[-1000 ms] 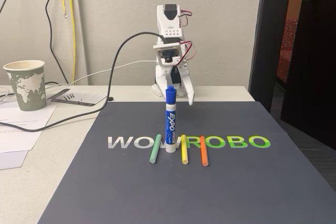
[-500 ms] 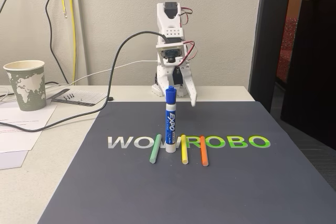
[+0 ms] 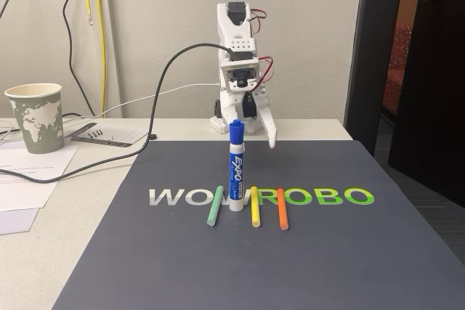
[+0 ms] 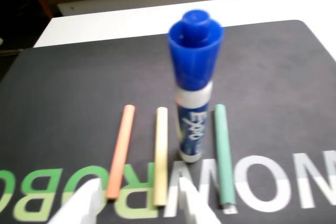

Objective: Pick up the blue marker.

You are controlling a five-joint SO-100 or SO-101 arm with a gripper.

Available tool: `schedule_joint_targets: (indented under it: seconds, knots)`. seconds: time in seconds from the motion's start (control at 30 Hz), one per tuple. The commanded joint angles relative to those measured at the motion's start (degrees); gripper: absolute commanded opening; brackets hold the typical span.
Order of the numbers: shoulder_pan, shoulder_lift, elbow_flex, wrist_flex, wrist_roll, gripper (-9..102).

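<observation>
The blue marker [image 3: 236, 172] stands upright on its end on the dark mat [image 3: 327, 252], blue cap on top, between a green stick [image 3: 213, 206] and a yellow stick [image 3: 254, 207]. In the wrist view the blue marker [image 4: 193, 87] rises straight ahead with its EXPO label facing me. My gripper [image 3: 254, 134] hangs behind the marker at about half its height, apart from it. Its two white fingertips [image 4: 86, 200] show at the bottom of the wrist view, and the gripper [image 4: 137, 190] is open and empty.
An orange stick [image 3: 281, 208] lies right of the yellow one. A paper cup [image 3: 35, 116], papers and a black cable [image 3: 156, 92] sit on the table at the left. A dark door [image 3: 429, 70] stands at the right. The front of the mat is bare.
The wrist has shifted slightly and the visible white finger has swung to the right. The marker and sticks have not moved.
</observation>
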Motion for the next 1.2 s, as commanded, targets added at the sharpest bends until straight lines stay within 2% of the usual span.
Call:
schedule_joint_targets:
  seconds: [0.0, 0.6, 1.17]
  knots:
    - [1.14, 0.26, -2.99, -0.53, -0.53, 18]
    - [3.96, -7.29, -9.93, -1.67, -1.05, 30]
    - [4.48, -11.51, -11.95, -3.52, 0.00, 32]
